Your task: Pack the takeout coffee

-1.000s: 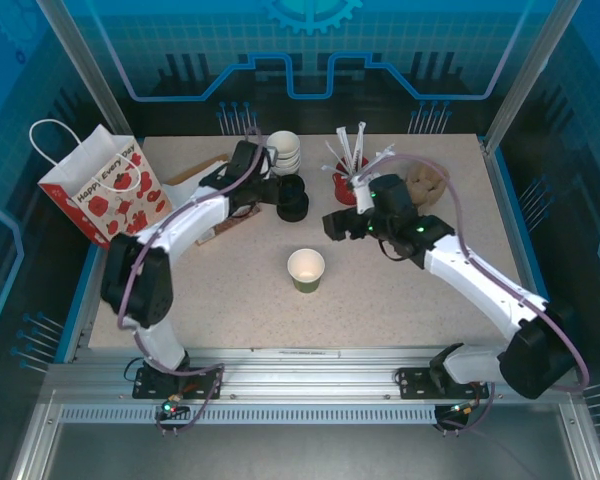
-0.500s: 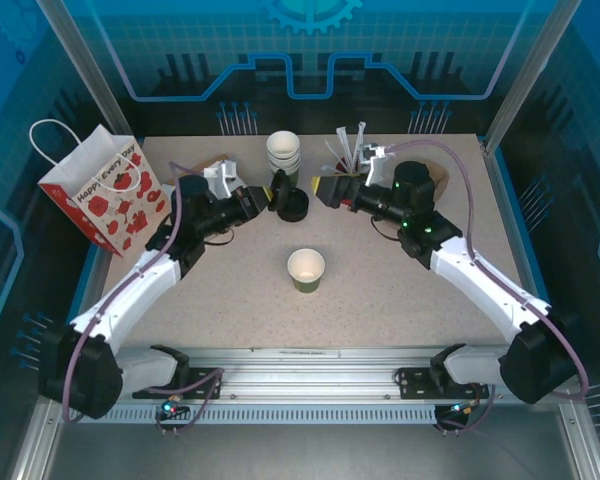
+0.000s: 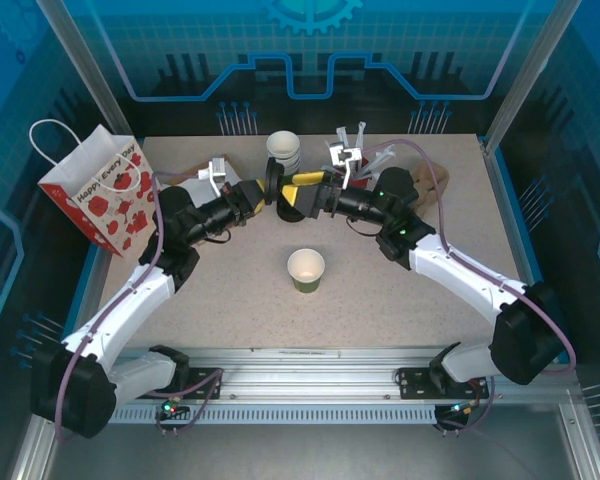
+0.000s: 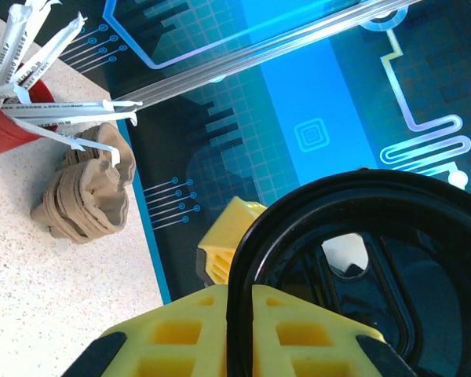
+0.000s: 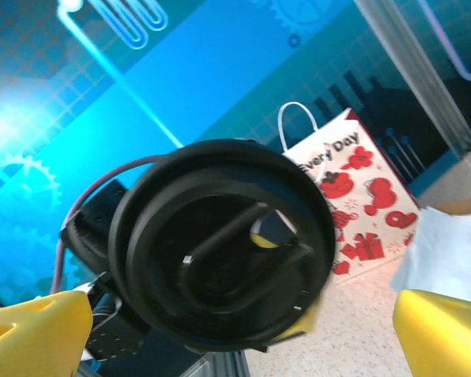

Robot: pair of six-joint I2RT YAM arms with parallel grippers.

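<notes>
Near the middle of the speckled beige worktop [image 3: 230, 290] stands the small olive-green paper cup [image 3: 306, 270]. It is upright and lidless with its white inside showing, and it is well apart from both arms.

Over the rear half of the worktop, between that cup and the rear edge, the two arms meet tip to tip. The left gripper [image 3: 255, 192] is pressed together on the round black plastic lid [image 3: 270, 186] and holds it on edge in the air, clear of the cup. In the left wrist view its yellow fingers [image 4: 173, 338] pinch the lid's rim from both sides.

The right gripper [image 3: 302, 190] faces the lid from the other side with its jaws spread wide. In the right wrist view the lid sits between them, with one yellow finger [image 5: 31, 334] low on the left and the other low on the right. A gap shows on each side, so neither is seen touching the lid.

Close to the rear edge stands a stack of lidless white-rimmed cups [image 3: 283, 150]. To its right is a red cup of white wrapped straws [image 4: 0, 118]. Just beside that, toward the right rear corner, lies a stack of brown moulded-pulp cup carriers [image 4: 86, 196].

A white paper gift bag with red print and a cord handle [image 3: 100, 190] stands at the left rear corner.
</notes>
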